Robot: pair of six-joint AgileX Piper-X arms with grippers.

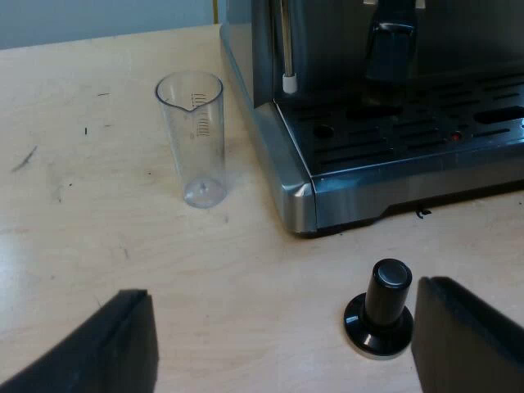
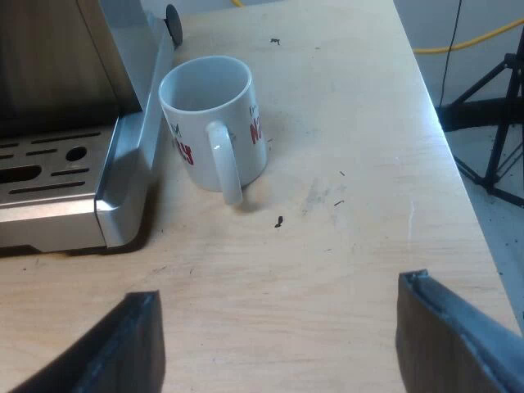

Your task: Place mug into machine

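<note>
The white ceramic mug with red lettering (image 2: 211, 123) stands upright on the pale wooden tabletop (image 2: 352, 246), just beside a front corner of the stainless-steel espresso machine (image 2: 123, 192). The right gripper (image 2: 278, 327) hovers near it, its black fingers (image 2: 131, 348) spread wide and empty. The left gripper (image 1: 282, 327) is also wide and empty, with a black-knobbed tamper (image 1: 382, 309) just beside one finger. A clear plastic measuring glass (image 1: 193, 139) stands near the machine.

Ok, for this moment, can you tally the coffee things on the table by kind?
Espresso machine: 1
Measuring glass: 1
Tamper: 1
Mug: 1
Total: 4
</note>
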